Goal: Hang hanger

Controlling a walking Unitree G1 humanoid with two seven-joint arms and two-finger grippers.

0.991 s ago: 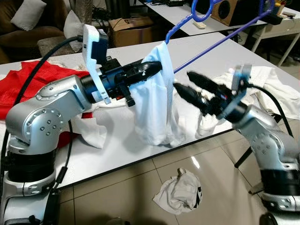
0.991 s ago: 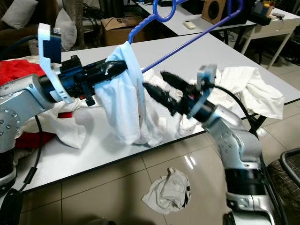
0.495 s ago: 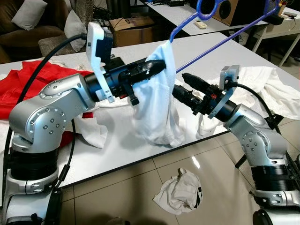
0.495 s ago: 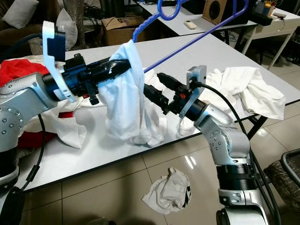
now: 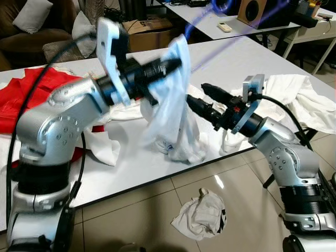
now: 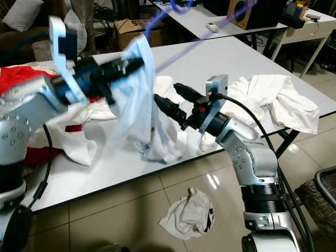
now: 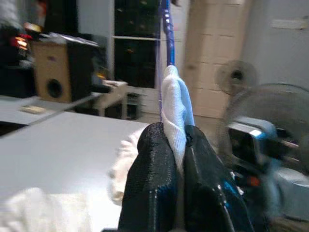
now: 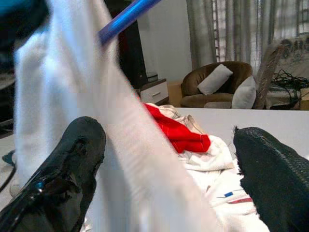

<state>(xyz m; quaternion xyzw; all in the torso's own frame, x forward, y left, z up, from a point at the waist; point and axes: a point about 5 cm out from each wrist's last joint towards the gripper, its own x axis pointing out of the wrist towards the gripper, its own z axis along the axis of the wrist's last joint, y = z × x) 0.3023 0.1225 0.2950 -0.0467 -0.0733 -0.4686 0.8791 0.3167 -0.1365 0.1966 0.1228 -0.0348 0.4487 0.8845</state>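
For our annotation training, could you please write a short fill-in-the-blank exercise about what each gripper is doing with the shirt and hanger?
1. The left gripper is shut on the white ____ draped over the blue hanger.
2. The right gripper has its fingers ____ beside the white shirt.
3. The garment on the floor is ____ in colour.
4. The red cloth lies on the ____.

Missing words: shirt; open; white; table

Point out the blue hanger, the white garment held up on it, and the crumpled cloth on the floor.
blue hanger (image 7: 166,29): left wrist view, on its bar.
white garment (image 6: 134,100): right eye view, mid-drape.
crumpled cloth (image 5: 202,214): left eye view, its centre, on the floor tiles.
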